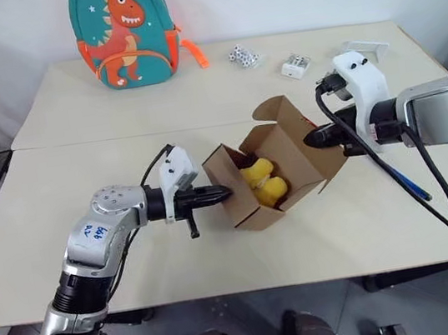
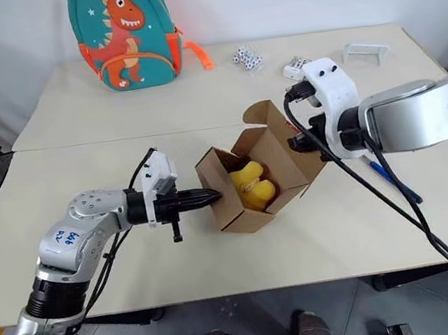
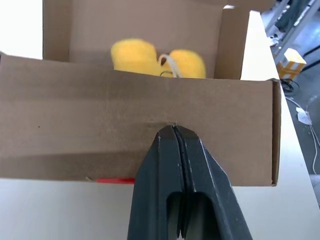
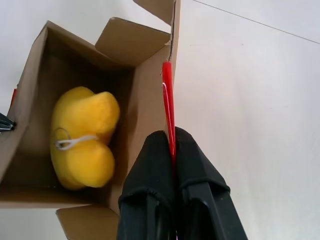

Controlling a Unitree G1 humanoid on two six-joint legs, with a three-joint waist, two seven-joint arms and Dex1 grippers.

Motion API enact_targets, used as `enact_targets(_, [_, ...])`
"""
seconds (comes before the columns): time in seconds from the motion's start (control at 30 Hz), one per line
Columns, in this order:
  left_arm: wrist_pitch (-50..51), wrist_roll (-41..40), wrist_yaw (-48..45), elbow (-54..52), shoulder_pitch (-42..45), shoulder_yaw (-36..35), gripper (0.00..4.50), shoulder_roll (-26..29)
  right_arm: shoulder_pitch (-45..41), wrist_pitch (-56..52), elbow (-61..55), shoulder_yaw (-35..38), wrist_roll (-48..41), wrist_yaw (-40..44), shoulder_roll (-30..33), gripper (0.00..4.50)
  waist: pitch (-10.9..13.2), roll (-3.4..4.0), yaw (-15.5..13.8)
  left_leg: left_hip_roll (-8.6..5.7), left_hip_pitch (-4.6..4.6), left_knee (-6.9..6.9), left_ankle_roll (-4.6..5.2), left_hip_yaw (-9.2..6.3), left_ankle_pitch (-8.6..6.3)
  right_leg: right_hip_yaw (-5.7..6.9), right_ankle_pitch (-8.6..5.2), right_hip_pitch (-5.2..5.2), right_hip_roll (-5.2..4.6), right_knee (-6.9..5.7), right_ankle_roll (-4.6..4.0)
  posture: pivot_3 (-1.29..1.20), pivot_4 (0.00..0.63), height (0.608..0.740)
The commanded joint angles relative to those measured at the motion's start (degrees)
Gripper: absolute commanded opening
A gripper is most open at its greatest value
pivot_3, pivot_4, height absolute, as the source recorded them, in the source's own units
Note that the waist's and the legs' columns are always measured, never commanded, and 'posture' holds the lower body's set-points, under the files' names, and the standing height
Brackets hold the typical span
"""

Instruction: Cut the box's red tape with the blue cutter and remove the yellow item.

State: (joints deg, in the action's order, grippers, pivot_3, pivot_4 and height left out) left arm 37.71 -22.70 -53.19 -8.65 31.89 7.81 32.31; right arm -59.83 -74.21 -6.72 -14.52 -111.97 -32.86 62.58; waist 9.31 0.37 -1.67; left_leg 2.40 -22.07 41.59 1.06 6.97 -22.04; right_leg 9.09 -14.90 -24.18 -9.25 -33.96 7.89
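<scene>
**Box opened, yellow item not yet removed**

Progress: the box (image 1: pixel 271 173) is seen standing open near the middle of the bench (image 1: pixel 79 155), lid flap raised. The cutting step is judged done. Removal of the yellow item (image 1: pixel 262 183) is left; it lies exposed inside the box, a pale loop of string noted across it in the right wrist view.

Left end effector (image 1: pixel 221 192): fingers closed together, nothing held. Its tip is pressed against the outside of the box's near-left wall, apparently bracing it. The yellow item is just beyond that wall, inside. A sliver of red tape (image 3: pixel 115 180) is seen at the wall's lower edge in the left wrist view.

Right end effector (image 1: pixel 314 139): fingers shut on the edge of the raised lid flap, at the spot where the red strip runs along it, so the lid is held open. The yellow item lies below and to the left of this end effector, apart from it.

The blue cutter (image 1: pixel 403 183) is noted lying on the bench toward the right edge, to the right of the box and partly hidden by the right arm's cable.

Farther back: a dinosaur backpack (image 1: pixel 126 32) against the far edge, and small white objects (image 1: pixel 296 65) toward the far right corner.

Judgement: a hand must be freed to reach the item.
</scene>
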Motion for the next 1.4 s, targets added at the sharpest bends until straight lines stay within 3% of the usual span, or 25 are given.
enact_targets(0.03, [1.5, 3.0, 2.3, 3.5, -2.6, 3.3, 0.00, -0.6, 0.1, 0.0, -2.4, 0.2, -1.0, 1.5, 0.7, 0.02, 0.0, 0.00, 0.0, -0.01, 0.01, 0.00, 0.02, 0.00, 0.01, 0.00, 0.01, 0.03, -0.02, 0.01, -0.01, 0.00, 0.150, 0.740])
enact_targets(0.4, [2.2, 3.3, 2.3, 3.2, -3.6, 3.2, 0.00, 0.5, 5.9, 3.2, -5.3, -0.2, -1.0, 0.0, 0.4, 0.02, 0.0, 0.08, 0.2, -0.06, 0.64, -0.15, 0.13, 0.00, -0.02, -0.01, 0.03, 0.63, -0.08, 0.16, -0.04, 0.00, 0.150, 0.740])
enact_targets(0.8, [2.3, 3.8, 3.4, 2.2, -4.3, 1.9, 0.00, 0.3, 4.1, 4.0, -5.9, -1.7, -1.0, -2.1, -2.5, 0.02, 0.0, 0.09, 0.3, -0.02, -0.12, -0.42, 0.00, 0.10, 0.02, 0.12, 0.04, -0.37, -0.05, 0.02, -0.02, 0.00, 0.150, 0.740])
enact_targets(1.07, [2.4, 2.2, 3.5, 1.2, -3.3, 0.0, 0.00, -0.5, 4.8, 1.8, -4.5, -4.4, -0.6, -3.8, -0.6, 0.02, 0.0, 0.09, 0.3, -0.02, -0.13, -0.43, 0.00, 0.12, 0.02, 0.14, 0.04, -0.38, -0.05, 0.04, -0.02, 0.00, 0.150, 0.740])
enact_targets(1.33, [3.3, 0.9, 3.6, 0.2, -3.0, -1.9, 0.00, -1.0, 5.6, 1.3, -4.8, -3.1, 5.4, -3.0, -1.9, 0.02, 0.0, 0.09, 0.4, -0.02, -0.14, -0.43, 0.00, 0.13, 0.02, 0.14, 0.04, -0.38, -0.05, 0.05, -0.02, 0.00, 0.150, 0.740])
enact_targets(1.4, [3.3, 0.9, 3.6, 0.1, -3.1, -2.1, 0.00, -1.0, 5.8, 1.5, -5.0, -2.5, 6.2, -3.0, -2.3, 0.63, 0.0, 0.09, 0.4, -0.02, -0.14, -0.43, 0.00, 0.13, 0.02, 0.14, 0.04, -0.39, -0.05, 0.05, -0.02, 0.00, 0.150, 0.740])
